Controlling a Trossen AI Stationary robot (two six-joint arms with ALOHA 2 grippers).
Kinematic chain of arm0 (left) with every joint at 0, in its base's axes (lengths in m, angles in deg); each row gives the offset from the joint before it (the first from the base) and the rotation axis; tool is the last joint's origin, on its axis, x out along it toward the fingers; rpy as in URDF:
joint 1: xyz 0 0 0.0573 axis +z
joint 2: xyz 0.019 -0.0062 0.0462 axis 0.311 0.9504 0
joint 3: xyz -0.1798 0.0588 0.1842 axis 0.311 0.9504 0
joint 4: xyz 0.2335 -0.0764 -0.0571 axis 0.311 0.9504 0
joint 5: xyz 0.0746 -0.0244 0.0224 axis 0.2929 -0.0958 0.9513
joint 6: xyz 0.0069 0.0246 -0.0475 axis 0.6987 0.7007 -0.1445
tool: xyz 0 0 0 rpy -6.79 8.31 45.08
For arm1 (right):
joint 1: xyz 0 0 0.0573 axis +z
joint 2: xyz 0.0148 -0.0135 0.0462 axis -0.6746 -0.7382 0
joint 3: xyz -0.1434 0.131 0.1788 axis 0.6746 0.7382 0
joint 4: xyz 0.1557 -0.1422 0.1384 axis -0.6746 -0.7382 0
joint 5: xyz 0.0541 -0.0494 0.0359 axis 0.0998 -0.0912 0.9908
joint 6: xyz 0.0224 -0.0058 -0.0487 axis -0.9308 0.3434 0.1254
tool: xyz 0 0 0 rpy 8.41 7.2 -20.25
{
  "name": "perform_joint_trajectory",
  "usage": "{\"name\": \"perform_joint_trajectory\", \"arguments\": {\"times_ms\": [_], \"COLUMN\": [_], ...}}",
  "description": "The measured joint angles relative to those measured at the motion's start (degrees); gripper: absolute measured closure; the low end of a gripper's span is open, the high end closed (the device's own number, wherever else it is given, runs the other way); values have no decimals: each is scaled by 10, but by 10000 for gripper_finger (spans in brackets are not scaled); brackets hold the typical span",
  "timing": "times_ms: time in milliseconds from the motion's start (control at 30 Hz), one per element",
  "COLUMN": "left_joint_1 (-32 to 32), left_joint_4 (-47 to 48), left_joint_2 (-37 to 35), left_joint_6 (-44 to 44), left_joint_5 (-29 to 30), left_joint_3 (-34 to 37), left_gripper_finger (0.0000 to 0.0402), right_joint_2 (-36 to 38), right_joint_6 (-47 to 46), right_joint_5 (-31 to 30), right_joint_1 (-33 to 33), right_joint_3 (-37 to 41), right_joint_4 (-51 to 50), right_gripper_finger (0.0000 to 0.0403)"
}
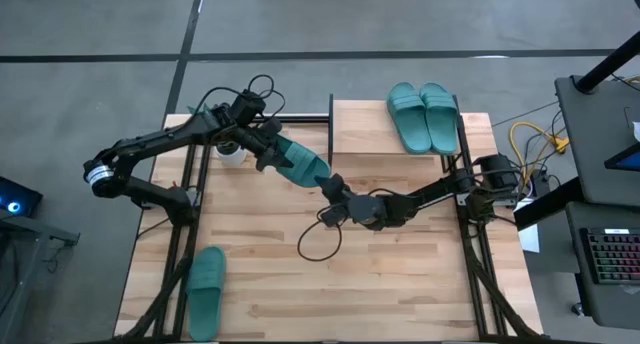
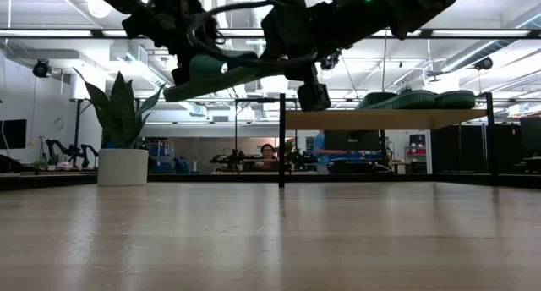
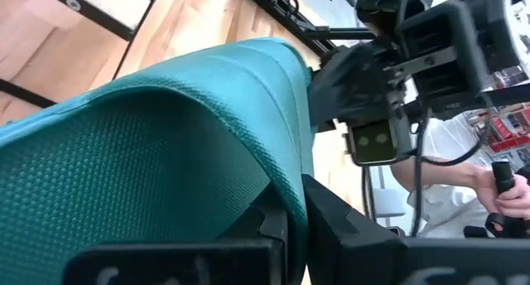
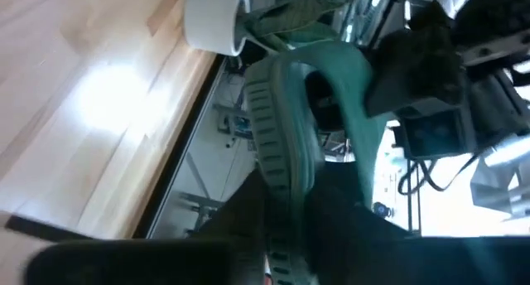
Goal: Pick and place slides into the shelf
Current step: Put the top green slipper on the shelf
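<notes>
Teal slide (image 3: 166, 152) hangs pinched between my left end effector (image 1: 262, 149) and right end effector (image 1: 333, 187), midair handover toward shelf (image 1: 375, 134).

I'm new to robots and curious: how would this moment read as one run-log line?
Held: teal rubber slide sandal, midair | left gripper: shut on it | right gripper: clamping its other end | wooden shelf: two slides

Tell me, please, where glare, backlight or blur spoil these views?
Low view: bright ceiling lights silhouette both arms and the held slide. Right wrist view: a glare patch on the tabletop, soft focus throughout. Left wrist view: the near fingers blur.
</notes>
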Motion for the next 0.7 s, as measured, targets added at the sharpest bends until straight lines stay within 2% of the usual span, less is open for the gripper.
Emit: {"name": "perform_joint_trajectory", "arguments": {"times_ms": [67, 267, 467, 700], "left_joint_1": [0, 0, -1, 8], "left_joint_4": [0, -64, -94, -148], "left_joint_2": [0, 0, -11, -58], "left_joint_6": [2, 15, 100, 118], "left_joint_5": [-2, -2, -1, 15], "left_joint_3": [-1, -1, -9, -10], "left_gripper_finger": [401, 386, 324, 243], "right_joint_2": [0, 3, 5, 19], "right_joint_6": [3, -29, -32, -26], "right_joint_5": [0, -9, -27, -44], "right_joint_1": [0, 0, 0, 2], "right_joint_3": [0, 1, 1, 1], "right_joint_4": [-8, -3, 26, 60], "right_gripper_finger": [373, 373, 373, 373]}}
